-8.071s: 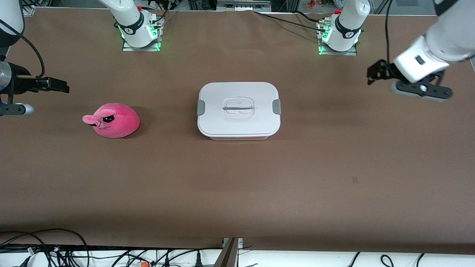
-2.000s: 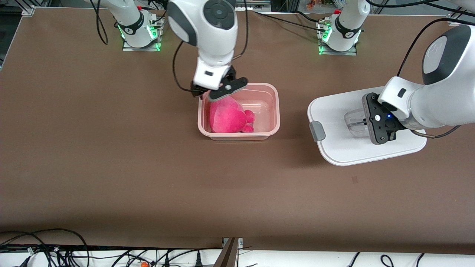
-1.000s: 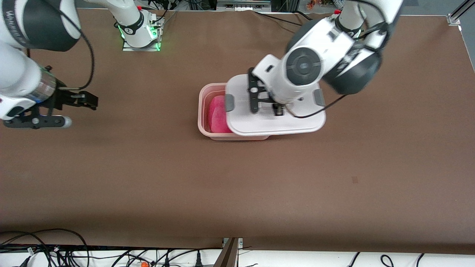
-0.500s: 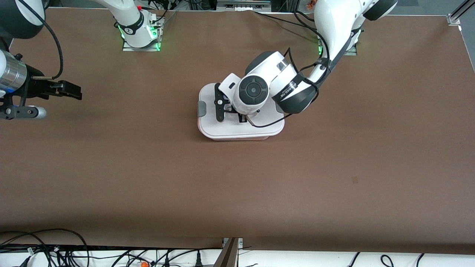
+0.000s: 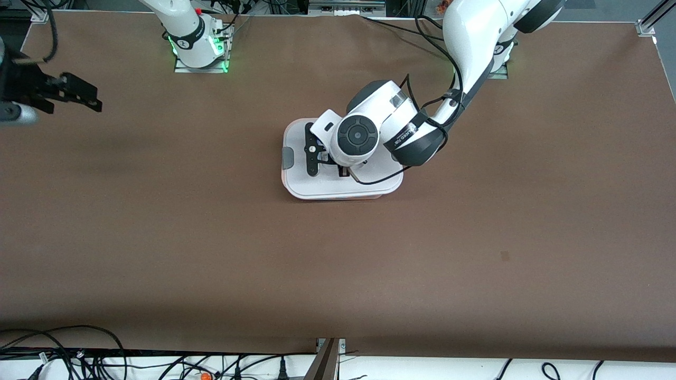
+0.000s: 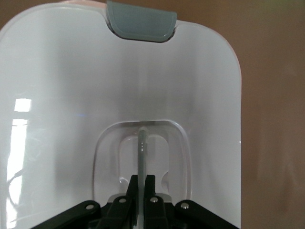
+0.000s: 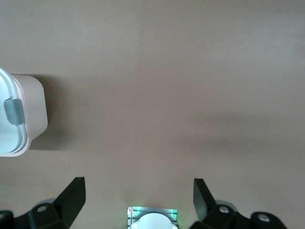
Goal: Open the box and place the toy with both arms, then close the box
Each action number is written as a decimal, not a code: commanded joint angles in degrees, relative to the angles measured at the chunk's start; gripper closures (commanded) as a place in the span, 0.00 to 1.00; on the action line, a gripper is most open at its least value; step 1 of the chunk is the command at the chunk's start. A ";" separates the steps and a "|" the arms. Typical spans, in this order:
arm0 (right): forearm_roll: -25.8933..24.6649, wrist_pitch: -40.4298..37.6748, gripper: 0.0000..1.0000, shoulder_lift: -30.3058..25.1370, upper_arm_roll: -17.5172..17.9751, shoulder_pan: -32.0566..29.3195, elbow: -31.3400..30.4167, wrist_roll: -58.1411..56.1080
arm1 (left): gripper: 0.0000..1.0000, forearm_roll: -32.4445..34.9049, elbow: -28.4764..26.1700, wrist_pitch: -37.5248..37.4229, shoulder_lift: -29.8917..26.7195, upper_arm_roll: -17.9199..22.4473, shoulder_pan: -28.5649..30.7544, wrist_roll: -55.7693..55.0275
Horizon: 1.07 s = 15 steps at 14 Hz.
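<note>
The box (image 5: 369,197) stands mid-table with its white lid (image 5: 317,184) on it; a grey clip (image 5: 287,158) shows at the end toward the right arm. My left gripper (image 5: 340,168) is over the lid's centre, mostly hidden under its wrist. In the left wrist view the left gripper (image 6: 142,180) is shut on the thin handle bar (image 6: 142,148) in the lid's recess (image 6: 109,157). The toy is hidden. My right gripper (image 5: 90,98) is open and empty, up over bare table at the right arm's end. The right gripper (image 7: 138,191) sees the box (image 7: 28,105) from the side.
The arm bases (image 5: 198,50) (image 5: 483,58) stand along the table edge farthest from the front camera. The right arm's base (image 7: 152,219) also shows in the right wrist view. Cables (image 5: 63,353) hang below the edge nearest the front camera. Brown table (image 5: 338,264) surrounds the box.
The left arm brought the lid over the box and set it down on it, covering the toy. The right gripper drew away to its end of the table and toward the bases.
</note>
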 commanded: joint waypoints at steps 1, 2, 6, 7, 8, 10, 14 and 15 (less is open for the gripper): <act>-2.20 0.41 0.00 -5.55 1.55 -1.25 -6.67 0.05 | 1.00 -0.47 -0.61 0.36 0.10 0.46 -0.20 2.25; -1.94 0.23 0.00 -5.38 1.55 -1.34 -6.68 -0.21 | 1.00 -0.55 -0.43 0.36 0.02 0.46 -0.20 2.25; -2.12 -0.56 0.00 -3.36 1.37 -1.08 -4.92 0.32 | 1.00 -0.73 0.36 0.36 0.01 0.29 -0.47 1.37; -2.03 -0.48 0.00 -3.27 1.37 -1.08 -4.92 0.40 | 1.00 -0.73 0.36 0.36 0.01 0.29 -0.47 1.28; -2.03 -0.56 0.00 -3.18 1.37 -1.08 -4.92 0.58 | 1.00 -0.82 0.36 0.54 0.10 0.29 -0.47 1.37; -2.12 -0.39 0.00 -2.83 1.11 -1.17 -4.92 0.40 | 1.00 -0.91 0.10 2.73 0.19 0.29 -1.25 1.10; -1.94 -0.30 0.00 -1.69 0.84 -1.17 -3.60 0.32 | 1.00 -0.73 -0.25 5.28 0.63 0.46 -2.40 -0.31; -2.03 -0.39 0.00 -1.25 0.84 -1.25 -3.34 0.14 | 1.00 -0.56 -0.43 5.20 0.54 0.46 -2.14 -0.04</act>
